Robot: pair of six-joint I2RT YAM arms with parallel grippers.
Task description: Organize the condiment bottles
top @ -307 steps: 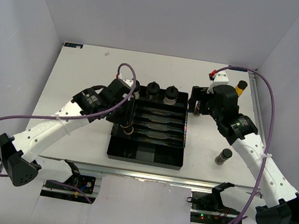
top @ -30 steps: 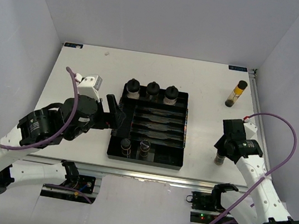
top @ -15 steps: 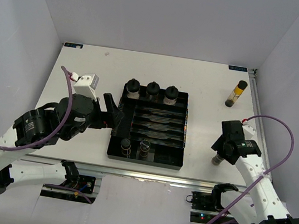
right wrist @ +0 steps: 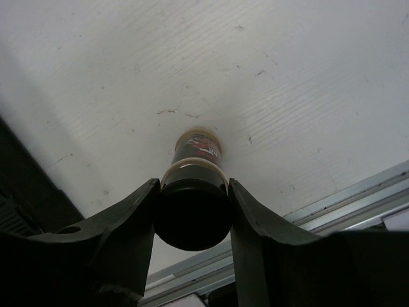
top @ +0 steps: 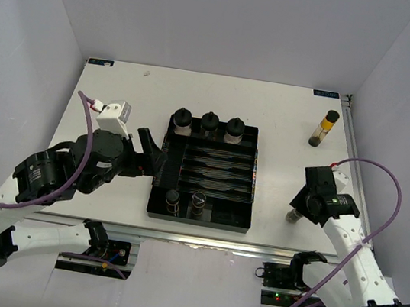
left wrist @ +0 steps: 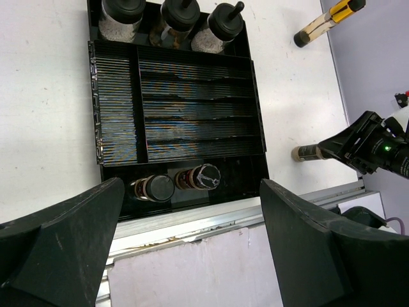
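Right tool pinches the black cap of a small bottle with a pale body and a red-marked label, one finger pressed on either side of the cap. That bottle is upright over the bare desk, well right of the black tray and close to the near edge; from where I stand I cannot tell whether its base touches the surface. Inside the tray's near compartment two slim bottles stand side by side toward the left end. Along the tray's far compartment three squat bottles with knobbed black lids line up in a row. Between those rows the ribbed middle slots hold nothing I can make out. Off in the far right corner a yellow-filled bottle stands alone. Left tool hangs spread wide just beside the tray's left edge, gripping nothing.
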